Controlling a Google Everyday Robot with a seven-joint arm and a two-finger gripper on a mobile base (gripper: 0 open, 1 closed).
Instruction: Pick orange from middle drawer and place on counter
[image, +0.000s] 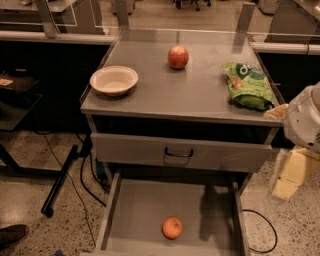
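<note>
The orange (172, 227) lies on the floor of the open middle drawer (135, 215), near its front and a little right of centre. The counter (185, 87) is the grey steel top above it. My gripper (288, 174) hangs at the far right, outside the cabinet, above counter height and well above and to the right of the orange. It holds nothing that I can see. The white arm (306, 119) above it overlaps the counter's right front corner.
On the counter stand a red apple (178, 56) at the back, a cream bowl (114, 80) at the left and a green snack bag (247, 85) at the right. A closed drawer with a dark handle (178, 153) sits above the open one. Cables lie on the floor.
</note>
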